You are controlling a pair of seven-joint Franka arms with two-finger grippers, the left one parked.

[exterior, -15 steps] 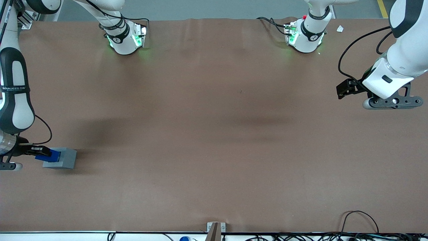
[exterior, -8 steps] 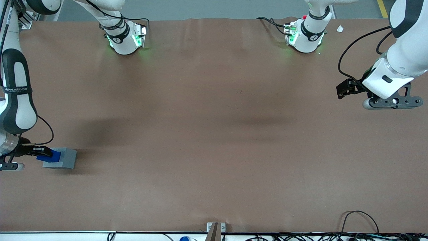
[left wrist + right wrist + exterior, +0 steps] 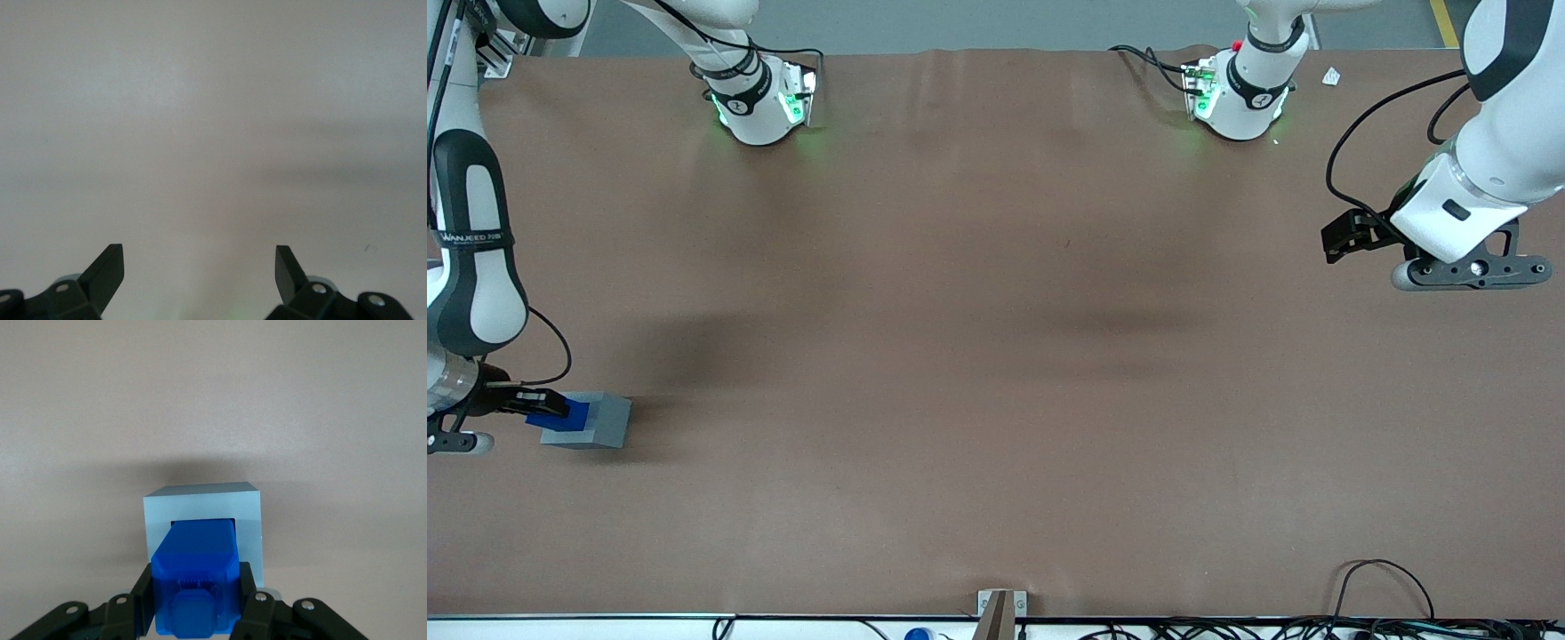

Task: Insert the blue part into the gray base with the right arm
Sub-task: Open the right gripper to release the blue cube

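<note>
Gripping blue part, tool over gray base.

White lettering reading roughly "WANJEED", followed by small characters too fine to read, runs along the black band on the right arm, above the gripper. No other legible text appears.

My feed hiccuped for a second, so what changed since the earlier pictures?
Very little. The hand, shut on the blue part, eased it slightly lower into the gray base; the right arm shifted a touch. The base stayed put, and the part was not released.
</note>
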